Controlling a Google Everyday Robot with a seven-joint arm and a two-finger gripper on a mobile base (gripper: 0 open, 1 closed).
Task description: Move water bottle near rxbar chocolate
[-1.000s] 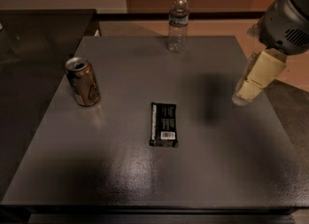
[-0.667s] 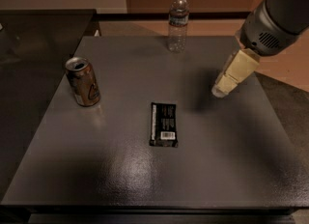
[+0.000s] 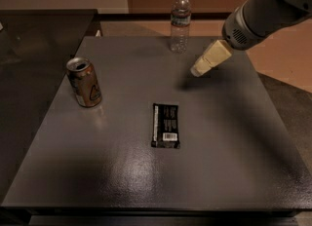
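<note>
Over far-right surface (image 3: pixel 234 137), end effector (image 3: pixel 199 69): hovering; it is empty; we cannot tell whether it is open or closed
water bottle (image 3: pixel 180 20): upright at far edge, just left of end effector, apart
rxbar chocolate (image 3: pixel 165 125): flat mid-surface, well apart from water bottle
can (image 3: pixel 84 82): upright, left side

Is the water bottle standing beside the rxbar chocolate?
No, the water bottle stands far back on the table, apart from the rxbar chocolate, and the gripper hovers right of the bottle.
</note>
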